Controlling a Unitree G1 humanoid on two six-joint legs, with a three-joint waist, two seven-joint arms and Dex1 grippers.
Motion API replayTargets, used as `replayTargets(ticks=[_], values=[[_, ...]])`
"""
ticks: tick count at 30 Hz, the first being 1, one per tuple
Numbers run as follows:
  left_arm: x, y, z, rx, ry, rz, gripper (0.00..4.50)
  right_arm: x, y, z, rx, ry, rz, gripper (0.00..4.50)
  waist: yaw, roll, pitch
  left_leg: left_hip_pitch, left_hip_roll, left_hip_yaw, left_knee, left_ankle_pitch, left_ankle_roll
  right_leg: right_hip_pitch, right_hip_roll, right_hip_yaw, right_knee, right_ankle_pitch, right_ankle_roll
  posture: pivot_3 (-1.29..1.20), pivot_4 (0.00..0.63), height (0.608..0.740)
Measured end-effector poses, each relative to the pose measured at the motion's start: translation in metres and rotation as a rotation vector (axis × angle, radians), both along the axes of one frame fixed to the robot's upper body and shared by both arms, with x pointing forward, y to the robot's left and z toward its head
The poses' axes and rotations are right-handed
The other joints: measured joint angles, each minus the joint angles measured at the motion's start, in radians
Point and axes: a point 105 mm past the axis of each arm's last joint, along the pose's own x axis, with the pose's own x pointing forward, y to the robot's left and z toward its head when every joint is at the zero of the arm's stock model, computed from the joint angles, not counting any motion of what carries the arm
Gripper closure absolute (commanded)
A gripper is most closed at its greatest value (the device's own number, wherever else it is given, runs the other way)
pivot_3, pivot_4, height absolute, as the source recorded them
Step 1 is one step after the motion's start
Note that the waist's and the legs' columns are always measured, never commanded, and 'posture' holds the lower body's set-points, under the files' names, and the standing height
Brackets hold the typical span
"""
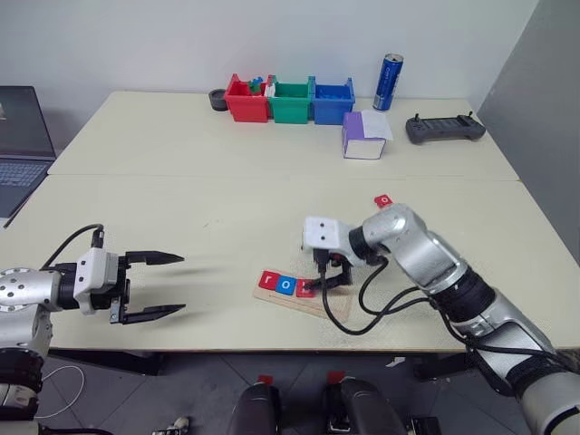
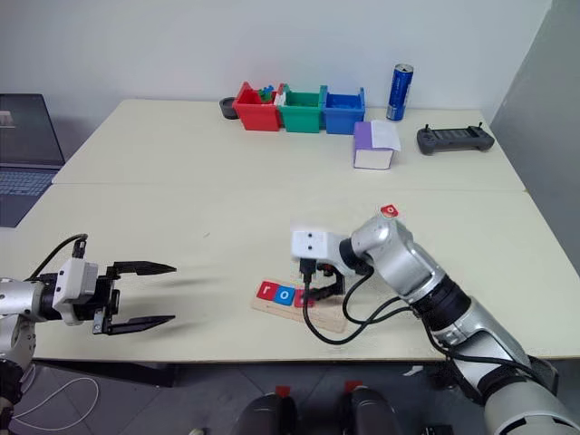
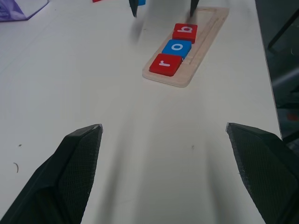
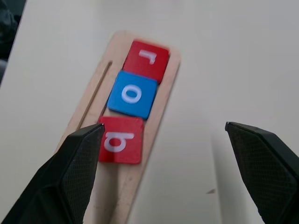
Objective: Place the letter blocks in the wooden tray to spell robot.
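Three letter blocks are seen lying in a row on the wooden tray [image 4: 154, 116] near the front edge of the cream table [image 1: 181, 181]: a red "r" block [image 4: 146, 60] at the tray's left end, a blue "o" block [image 4: 132, 94] touching it, and a red "b" block [image 4: 120, 140] next in line, turned slightly askew. The rest of the tray, to the right of the "b", is left bare where it can be seen. A further red block [image 1: 383, 200] is seen lying apart on the table, beyond the right arm.

The right gripper [image 1: 328, 276] is held just above the tray at the "b" block, its two black fingers [image 4: 70, 172] spread wide with nothing between them; in the right wrist view the "b" is seen just beside one fingertip. The left gripper [image 1: 149, 286] is held well off to the left over bare table, jaws likewise wide apart and empty.

Along the far edge of the table a red bin [image 1: 246, 101], a green bin [image 1: 290, 101] and a blue bin [image 1: 332, 101] are lined up side by side, with a blue can [image 1: 391, 82] standing upright to their right. A white and purple box [image 1: 364, 136] and a dark handheld controller [image 1: 444, 130] are placed nearby. A laptop [image 1: 20, 145] is partly seen at the far left.
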Motion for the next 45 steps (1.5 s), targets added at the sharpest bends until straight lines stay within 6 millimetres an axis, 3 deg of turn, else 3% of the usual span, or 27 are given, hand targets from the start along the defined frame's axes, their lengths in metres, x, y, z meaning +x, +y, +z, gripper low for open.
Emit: replayTargets(ticks=[4,7,11,15,19,29,45], values=[[0.004,0.001,0.003,0.004,-0.015,0.007,0.00,0.003,-0.019,0.027,0.042,-0.043,-0.040,0.04,0.002,0.000,0.000,0.000,0.000,0.000,0.000,0.000,0.000,0.000,0.000,0.000,-0.001,0.000,0.000,0.00,0.150,0.740],[0.007,0.000,0.003,0.002,-0.020,0.009,0.00,-0.001,-0.027,0.032,0.045,-0.051,-0.049,0.04,0.002,0.000,0.000,0.000,0.000,0.000,0.000,0.000,0.000,0.000,0.000,0.000,0.000,0.000,0.000,0.00,0.150,0.740],[0.008,0.001,0.003,-0.002,-0.023,0.012,0.00,-0.025,-0.044,0.006,0.017,0.041,-0.071,0.04,0.003,0.000,0.000,-0.001,0.000,0.000,0.000,0.000,0.000,0.000,0.000,0.000,-0.001,0.000,0.000,0.00,0.150,0.740],[0.008,0.000,0.002,0.003,-0.026,0.009,0.00,-0.055,-0.046,-0.011,0.016,0.122,-0.077,0.04,0.001,0.000,0.000,0.000,0.000,0.000,0.000,0.000,0.000,0.000,0.000,0.000,-0.001,0.000,0.000,0.00,0.150,0.740],[0.008,0.000,-0.001,0.006,-0.013,0.007,0.00,-0.074,-0.039,-0.014,0.047,0.178,-0.076,0.94,-0.001,-0.001,0.000,0.000,0.000,-0.001,0.000,0.000,0.000,0.000,0.000,0.000,0.000,0.000,0.000,0.00,0.150,0.740],[0.008,0.003,-0.002,0.003,-0.007,0.021,0.00,-0.075,-0.044,-0.052,0.044,0.334,-0.179,4.47,0.002,-0.002,-0.001,0.000,0.000,-0.001,0.000,0.000,0.000,0.000,0.000,0.000,-0.001,0.000,0.000,0.00,0.150,0.740],[0.003,0.008,-0.005,0.019,0.013,0.034,0.00,-0.065,-0.043,-0.065,0.030,0.345,-0.159,4.47,0.003,-0.002,-0.001,0.000,0.000,-0.001,0.000,0.000,0.000,0.000,0.000,0.000,-0.001,0.000,0.000,0.00,0.150,0.740]])
